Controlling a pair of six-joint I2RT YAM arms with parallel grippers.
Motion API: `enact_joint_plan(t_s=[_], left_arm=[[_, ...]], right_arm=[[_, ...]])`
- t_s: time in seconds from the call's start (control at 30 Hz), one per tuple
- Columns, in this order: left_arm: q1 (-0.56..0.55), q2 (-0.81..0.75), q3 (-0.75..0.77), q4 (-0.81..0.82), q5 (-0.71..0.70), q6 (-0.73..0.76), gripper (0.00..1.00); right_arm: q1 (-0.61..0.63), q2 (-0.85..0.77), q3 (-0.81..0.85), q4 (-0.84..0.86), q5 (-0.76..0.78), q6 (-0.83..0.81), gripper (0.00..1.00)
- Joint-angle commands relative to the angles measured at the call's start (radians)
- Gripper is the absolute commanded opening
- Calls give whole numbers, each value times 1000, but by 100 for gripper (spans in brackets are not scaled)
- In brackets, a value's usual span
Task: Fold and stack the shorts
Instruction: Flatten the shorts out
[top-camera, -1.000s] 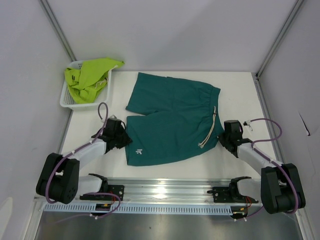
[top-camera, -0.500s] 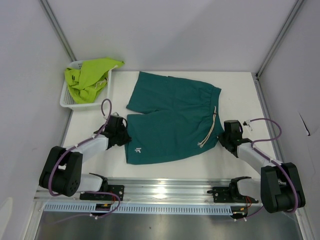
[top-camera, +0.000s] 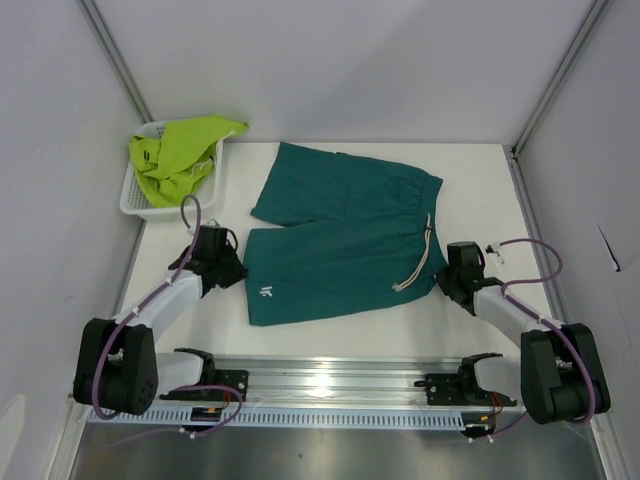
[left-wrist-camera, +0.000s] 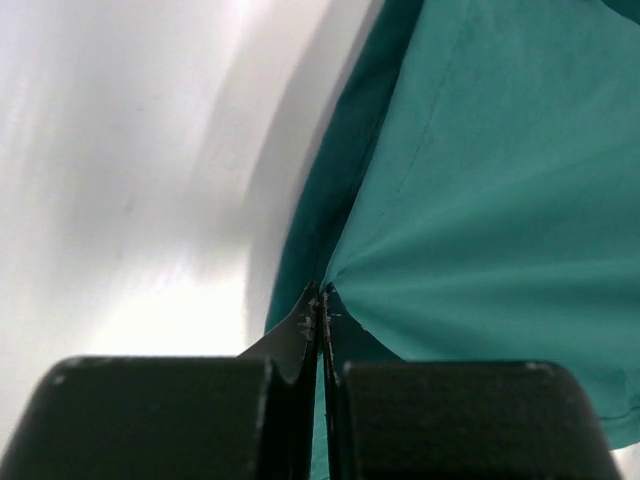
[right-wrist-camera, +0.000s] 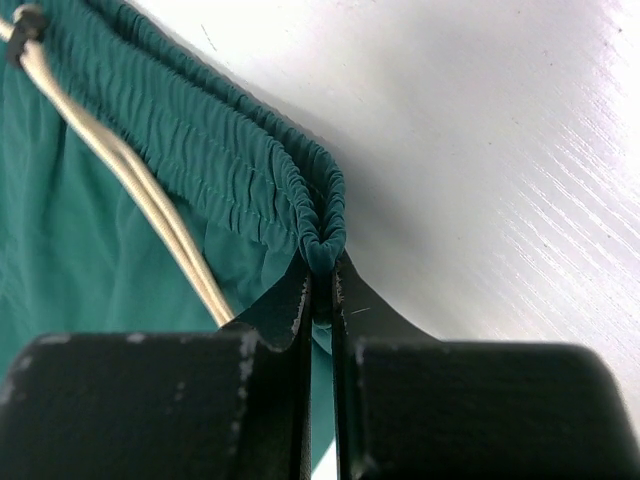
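Teal shorts (top-camera: 340, 235) gripped at both sides
My left end effector (left-wrist-camera: 318, 298) pinches the hem; right end effector (right-wrist-camera: 321, 280) clamps the waistband.

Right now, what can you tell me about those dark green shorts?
The dark teal shorts lie spread out on the white table: soft thin fabric, gathered waistband toward the right, pale drawstring, small white logo on the near leg. The left gripper pinches the near leg's hem, the right gripper the waistband's near corner.
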Motion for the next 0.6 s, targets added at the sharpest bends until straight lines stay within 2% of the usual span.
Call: enact_joint_plan(t_s=[0.0, 0.1, 0.2, 0.23, 0.27, 0.3, 0.4, 0.57], left_arm=[[54, -8, 4, -20, -6, 52, 0], [55, 18, 0, 13, 52, 66, 0], [54, 49, 0, 46, 123, 82, 12], [54, 51, -2, 55, 131, 86, 29], [54, 42, -12, 56, 134, 93, 37], [54, 29, -20, 55, 132, 95, 56], [54, -52, -43, 35, 128, 93, 80], [38, -188, -81, -22, 186, 40, 81]], right_arm=[[-3, 1, -11, 4, 46, 15, 0], [-3, -1, -11, 6, 42, 15, 0], [-3, -2, -11, 3, 38, 12, 0], [-3, -4, -13, 0, 38, 12, 0], [-2, -11, -13, 0, 40, 12, 0], [0, -13, -13, -6, 40, 12, 0], [0, -25, -19, -12, 49, 18, 0], [0, -30, -34, -5, 54, 24, 0]])
